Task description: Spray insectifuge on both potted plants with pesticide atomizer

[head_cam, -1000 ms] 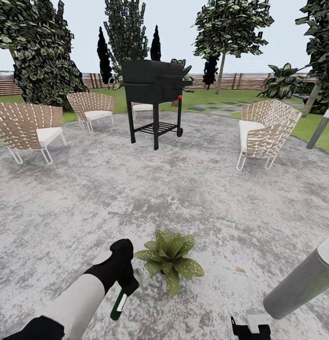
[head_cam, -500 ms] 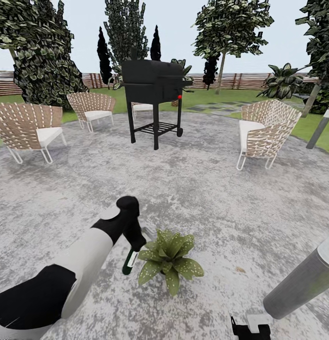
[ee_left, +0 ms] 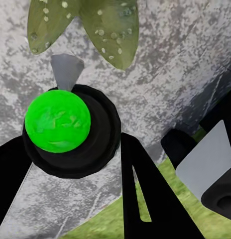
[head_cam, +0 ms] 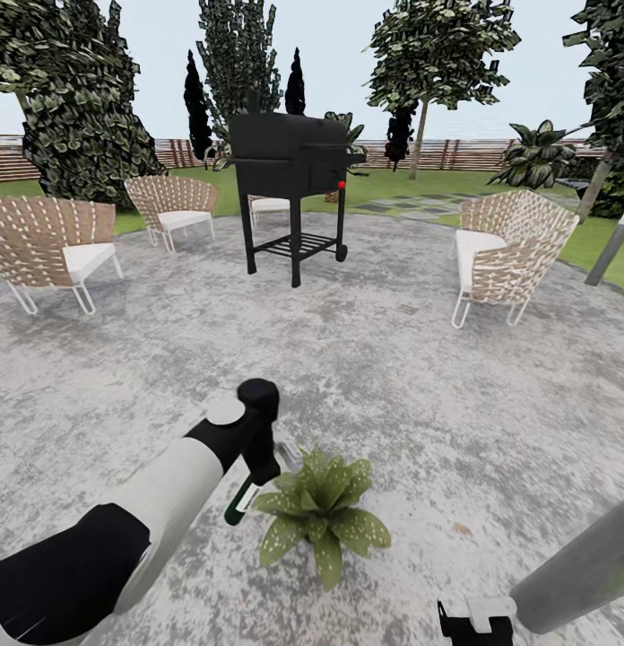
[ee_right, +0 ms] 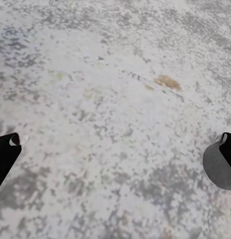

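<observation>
Sprayer (head_cam: pixel 243 496) – green bottle, black cap, clamped in left gripper (head_cam: pixel 258 475), hanging just beside plant. Left wrist view: bright green knob (ee_left: pixel 57 120) on black cap, fingers (ee_left: pixel 145 199) alongside, speckled leaves above.
Potted plant (head_cam: pixel 323 511) – green rosette, pale speckles, on grey patio (head_cam: pixel 393 377), near bottom of head view.
Right gripper (ee_right: pixel 115 159) – fingers spread wide over bare paving, holding nothing.
Surroundings – black grill (head_cam: pixel 290 157) at far side of patio, wicker chairs (head_cam: pixel 505 251) around, lawn, brown fence (head_cam: pixel 473 152), trees behind.
</observation>
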`<state>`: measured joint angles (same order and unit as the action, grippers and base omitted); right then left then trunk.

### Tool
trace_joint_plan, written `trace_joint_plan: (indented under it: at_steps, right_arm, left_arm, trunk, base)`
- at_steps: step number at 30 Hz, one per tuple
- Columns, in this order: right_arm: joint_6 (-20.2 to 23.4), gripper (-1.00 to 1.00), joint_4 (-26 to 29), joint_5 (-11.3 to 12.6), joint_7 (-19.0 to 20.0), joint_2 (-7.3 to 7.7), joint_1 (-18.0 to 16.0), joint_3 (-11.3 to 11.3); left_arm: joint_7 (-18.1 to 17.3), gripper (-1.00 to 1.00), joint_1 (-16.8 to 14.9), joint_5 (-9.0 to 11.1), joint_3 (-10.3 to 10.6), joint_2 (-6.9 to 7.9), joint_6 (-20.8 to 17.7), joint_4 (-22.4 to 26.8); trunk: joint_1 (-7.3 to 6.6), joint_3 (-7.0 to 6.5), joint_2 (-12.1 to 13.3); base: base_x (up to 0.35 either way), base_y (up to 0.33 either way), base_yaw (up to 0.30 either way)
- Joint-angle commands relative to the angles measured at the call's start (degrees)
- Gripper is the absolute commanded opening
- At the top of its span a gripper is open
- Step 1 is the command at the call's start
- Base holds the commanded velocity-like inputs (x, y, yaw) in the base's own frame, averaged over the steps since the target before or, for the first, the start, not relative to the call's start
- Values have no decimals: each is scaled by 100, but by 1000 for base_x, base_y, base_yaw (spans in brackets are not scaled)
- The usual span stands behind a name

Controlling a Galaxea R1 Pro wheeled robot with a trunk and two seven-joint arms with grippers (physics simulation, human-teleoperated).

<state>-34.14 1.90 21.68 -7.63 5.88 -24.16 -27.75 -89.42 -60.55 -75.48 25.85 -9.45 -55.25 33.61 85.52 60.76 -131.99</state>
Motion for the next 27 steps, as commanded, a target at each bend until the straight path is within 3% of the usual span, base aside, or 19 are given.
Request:
trace_joint_plan:
  at_steps: [1, 7, 15, 22, 27]
  right_arm:
    - [-5, 100, 4, 21, -34, 1, -1, -48]
    - [-5, 100, 4, 21, -35, 0, -1, -51]
    - [-5, 100, 4, 21, -37, 0, -1, -46]
    - [-5, 100, 4, 21, -37, 0, -1, -50]
    - [-5, 100, 4, 21, -37, -8, -1, -55]
  left_arm:
    - [-58, -100, -2, -53, 13, -10, -63, 5]
    - [-58, -100, 16, -46, 21, -55, -57, -3]
    - [-58, -100, 26, -52, 39, -55, -48, -4]
    - [-58, -100, 26, -54, 43, -55, -55, -4]
    - [-58, -100, 31, -54, 42, -55, -56, -4]
  trunk:
    - [0, 5, -2]
    - [0, 5, -2]
    - [0, 5, -2]
    - [0, 5, -2]
    - [0, 5, -2]
  base:
    - [42, 0, 0]
    - [8, -46, 0]
    - [-64, -229, 0]
    - [-25, -24, 4]
    - [0, 0, 202]
